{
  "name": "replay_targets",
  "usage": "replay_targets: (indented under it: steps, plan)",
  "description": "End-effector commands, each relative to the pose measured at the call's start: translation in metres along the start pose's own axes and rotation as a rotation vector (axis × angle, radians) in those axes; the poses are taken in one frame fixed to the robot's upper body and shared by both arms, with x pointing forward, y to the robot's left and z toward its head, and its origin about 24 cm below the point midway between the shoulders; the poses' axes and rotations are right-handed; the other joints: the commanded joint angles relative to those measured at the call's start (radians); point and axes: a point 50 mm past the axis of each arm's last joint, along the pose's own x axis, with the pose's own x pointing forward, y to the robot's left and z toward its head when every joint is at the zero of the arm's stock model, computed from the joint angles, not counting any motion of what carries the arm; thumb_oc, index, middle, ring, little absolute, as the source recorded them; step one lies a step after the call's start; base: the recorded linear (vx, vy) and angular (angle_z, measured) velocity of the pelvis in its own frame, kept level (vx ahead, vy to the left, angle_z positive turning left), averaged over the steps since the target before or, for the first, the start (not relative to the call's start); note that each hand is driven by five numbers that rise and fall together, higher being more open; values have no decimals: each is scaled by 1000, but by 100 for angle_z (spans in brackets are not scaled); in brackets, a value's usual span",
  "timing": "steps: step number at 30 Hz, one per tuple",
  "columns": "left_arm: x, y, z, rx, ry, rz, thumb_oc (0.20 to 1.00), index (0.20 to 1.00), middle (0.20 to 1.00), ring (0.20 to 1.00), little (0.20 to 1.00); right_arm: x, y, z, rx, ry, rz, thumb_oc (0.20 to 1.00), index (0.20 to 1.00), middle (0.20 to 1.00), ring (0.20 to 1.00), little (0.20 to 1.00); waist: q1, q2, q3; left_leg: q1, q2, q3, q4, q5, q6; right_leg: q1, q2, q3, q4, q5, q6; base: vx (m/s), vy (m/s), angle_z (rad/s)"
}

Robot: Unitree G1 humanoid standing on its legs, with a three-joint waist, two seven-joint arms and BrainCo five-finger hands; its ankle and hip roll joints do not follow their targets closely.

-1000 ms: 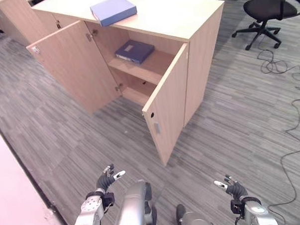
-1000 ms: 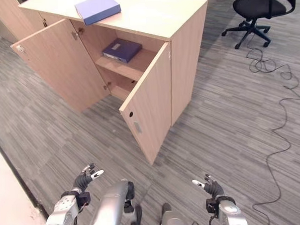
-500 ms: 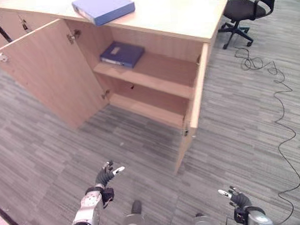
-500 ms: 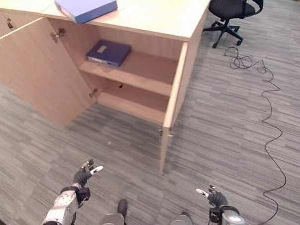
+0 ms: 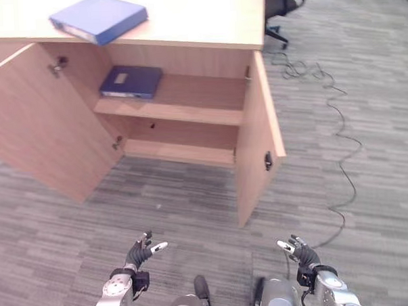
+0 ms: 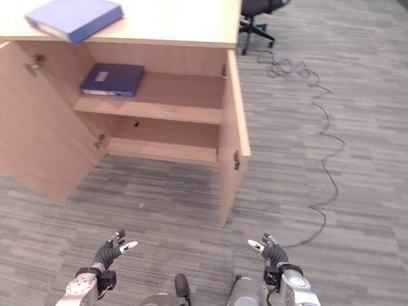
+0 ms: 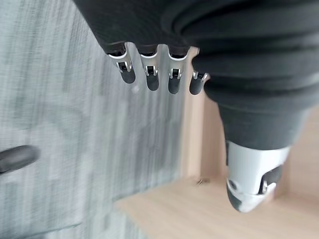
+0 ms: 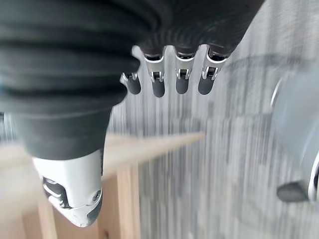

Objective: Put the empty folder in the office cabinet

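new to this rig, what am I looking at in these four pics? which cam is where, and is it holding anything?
It is a two-legged humanoid robot with two arms. The two wide pictures come from a stereo camera on its head, looking down. The two close-ups come from cameras on its wrists, looking along each hand.

Ahead stands a light wooden office cabinet with both doors swung open. A light blue folder lies flat on its top. A darker blue folder lies on the upper shelf inside. A black office chair stands behind it, on grey carpet.

The left hand and right hand hang low in front of the robot, with relaxed fingers. Neither holds anything, so the folder is not yet picked up.
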Motion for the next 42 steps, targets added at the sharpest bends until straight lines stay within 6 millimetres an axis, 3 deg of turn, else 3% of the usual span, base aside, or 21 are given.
replay_targets:
  steps: [1,7,8,12,13,15,16,17,23,24,26,30,31,33,34,35,36,37,40,41,42]
  plan:
    - [5,2,31,9,-134,-7,1000,1000,1000,1000,1000,1,-11,14,-47,-54,-20,1000,1000,1000,1000,1000,25,-2,23,19,47,-21,50,-60,-112,132,28,95,-167,31,20,-43,-62,-34]
    - [4,-3,27,-32,-131,-13,1000,1000,1000,1000,1000,0,-20,19,-81,-58,-25,1000,1000,1000,1000,1000,19,-5,24,-71,86,-7,263,-71,-165,176,55,169,-330,56,-7,-26,-43,-53]
    - [5,-7,29,-42,-142,-22,1000,1000,1000,1000,1000,0,-27,21,-106,-51,-36,1000,1000,1000,1000,1000,25,-2,36,-106,103,-65,320,-41,-198,194,58,184,-363,54,-13,-33,72,-24]
    - [4,-10,29,-50,-148,-32,1000,1000,1000,1000,1000,-2,-38,18,-110,-28,-63,1000,1000,1000,1000,1000,18,-2,31,-97,187,-109,276,-8,-227,203,26,194,-378,59,6,13,154,-29]
    - [4,-10,28,-41,-140,-37,1000,1000,1000,1000,1000,-6,-45,14,-94,-16,-86,1000,1000,1000,1000,1000,1,-2,12,-68,275,-102,206,45,-236,193,-12,193,-378,63,25,85,351,2]
    - [5,-10,27,-30,-133,-36,1000,1000,1000,1000,1000,-8,-51,12,-85,-10,-104,1000,1000,1000,1000,1000,-11,11,-6,-49,347,-103,126,123,-259,187,-34,202,-363,59,42,95,300,18]
    - [5,-11,27,-30,-133,-37,1000,1000,1000,1000,1000,-8,-51,12,-86,-10,-104,1000,1000,1000,1000,1000,-11,12,-7,-46,348,-102,120,127,-261,186,-33,201,-361,57,42,148,354,58]
    - [6,-10,28,-25,-136,-28,1000,1000,1000,1000,1000,-10,-56,11,-81,-6,-120,1000,1000,1000,1000,1000,-19,21,-20,-44,411,-139,74,208,-284,168,-66,226,-314,38,58,163,384,44]
    - [11,-6,41,-5,-170,-15,1000,1000,1000,1000,1000,-10,-60,10,-81,0,-133,1000,1000,1000,1000,1000,-19,14,-16,-76,497,-269,37,348,-325,99,-167,324,-131,-12,115,149,490,15]
    - [12,-5,44,-4,-184,-12,1000,1000,1000,1000,1000,-8,-58,13,-85,0,-124,1000,1000,1000,1000,1000,-14,7,-17,-84,494,-314,66,308,-325,93,-194,356,-122,-12,135,144,493,10]
    - [13,-4,46,1,-190,-14,1000,1000,1000,1000,1000,-6,-56,17,-82,-12,-124,1000,1000,1000,1000,1000,-16,-1,-17,-95,502,-311,96,277,-325,96,-215,359,-124,-1,139,98,359,-9]
    - [14,-5,56,34,-216,-43,1000,1000,1000,1000,1000,-6,-51,7,-26,17,-120,1000,1000,1000,1000,1000,-10,-23,-27,-133,457,-285,164,80,-325,178,-261,345,-227,105,139,171,312,42]
    - [14,-5,56,34,-216,-43,1000,1000,1000,1000,1000,-6,-51,7,-26,17,-120,1000,1000,1000,1000,1000,-11,-23,-27,-134,457,-285,165,80,-325,179,-261,344,-228,106,139,179,313,71]
    - [15,2,72,67,-259,-40,1000,1000,1000,1000,1000,2,-27,10,-27,7,-46,1000,1000,1000,1000,1000,5,-59,-2,-170,382,-263,219,-28,-325,150,-322,337,-259,427,139,150,500,23]
    - [15,5,73,67,-261,-33,1000,1000,1000,1000,1000,5,-20,12,-26,1,-28,1000,1000,1000,1000,1000,12,-54,4,-164,375,-243,213,-37,-312,123,-335,318,-250,463,139,93,566,3]
    - [13,7,74,69,-264,-30,1000,1000,1000,1000,1000,6,-13,13,-15,-5,-9,1000,1000,1000,1000,1000,17,-45,13,-146,362,-214,201,-46,-290,108,-340,288,-222,454,139,122,760,-59]
    - [12,6,72,74,-256,-39,1000,1000,1000,1000,1000,8,-7,14,-9,-12,15,1000,1000,1000,1000,1000,8,-30,14,-129,304,-193,170,-48,-237,77,-282,319,-134,379,137,96,609,-73]
    - [12,6,72,73,-257,-39,1000,1000,1000,1000,1000,8,-7,14,-9,-12,15,1000,1000,1000,1000,1000,9,-31,12,-130,302,-190,168,-45,-236,72,-283,322,-134,381,138,103,619,-63]
    - [13,3,67,55,-242,-41,1000,1000,1000,1000,1000,6,-5,14,-12,-21,24,1000,1000,1000,1000,1000,-1,-2,16,-71,197,-183,105,-41,-170,35,-81,348,-40,184,84,111,486,0]
    - [13,3,67,55,-242,-41,1000,1000,1000,1000,1000,6,-6,14,-13,-22,24,1000,1000,1000,1000,1000,-1,-1,15,-72,199,-184,103,-38,-171,34,-79,346,-42,186,83,99,358,-11]
    - [13,1,64,45,-232,-42,1000,1000,1000,1000,1000,6,-5,14,-9,-23,27,1000,1000,1000,1000,1000,-2,10,26,-36,163,-174,84,-48,-154,21,18,306,-42,83,48,53,191,8]
